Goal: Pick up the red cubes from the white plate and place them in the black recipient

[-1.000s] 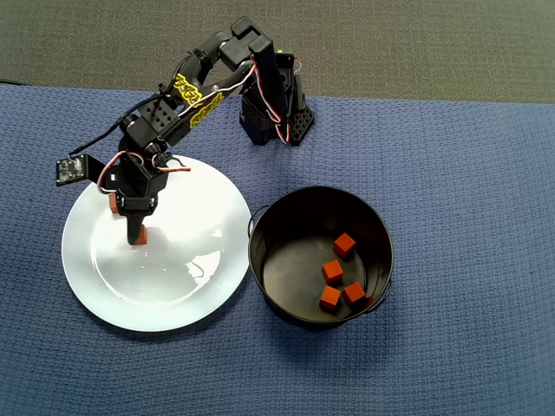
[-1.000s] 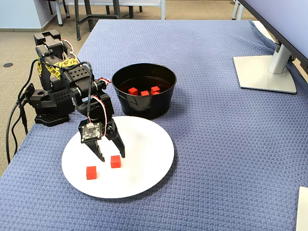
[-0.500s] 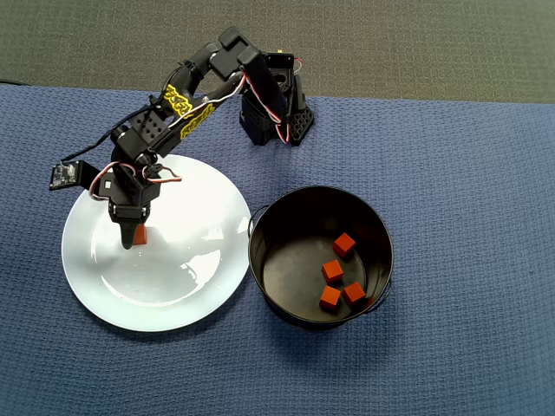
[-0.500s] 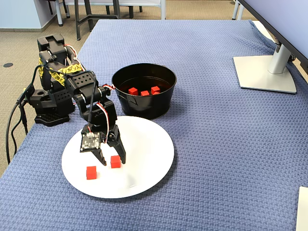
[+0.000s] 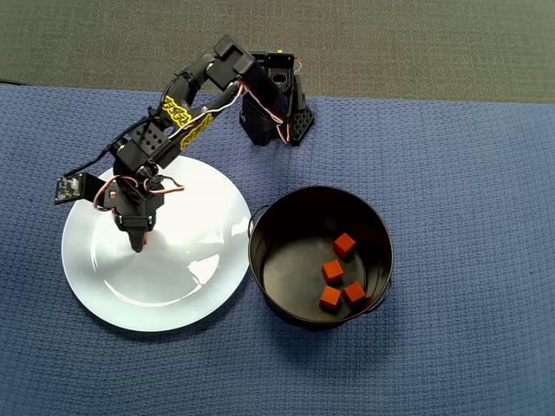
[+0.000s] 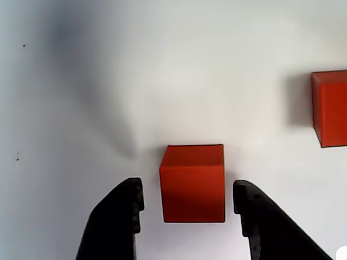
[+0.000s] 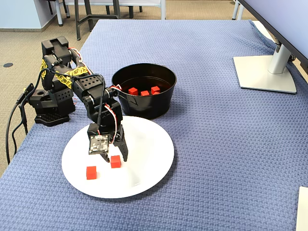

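Note:
My gripper [image 6: 188, 195] is open, low over the white plate [image 6: 162, 81], with one red cube [image 6: 192, 184] between its fingers and a small gap on each side. A second red cube [image 6: 329, 108] lies on the plate at the right edge of the wrist view. The fixed view shows the gripper [image 7: 115, 156] straddling one cube [image 7: 115, 161], the other cube [image 7: 91, 172] to its left on the plate [image 7: 149, 144]. In the overhead view the gripper [image 5: 139, 238] covers both. The black pot [image 5: 321, 192] right of the plate [image 5: 191, 260] holds several red cubes [image 5: 332, 271].
The arm's base [image 7: 48, 106] stands at the table's left edge beyond the plate. The pot [image 7: 144, 109] nearly touches the plate's far rim. A monitor stand [image 7: 264, 72] sits at the far right on the blue cloth.

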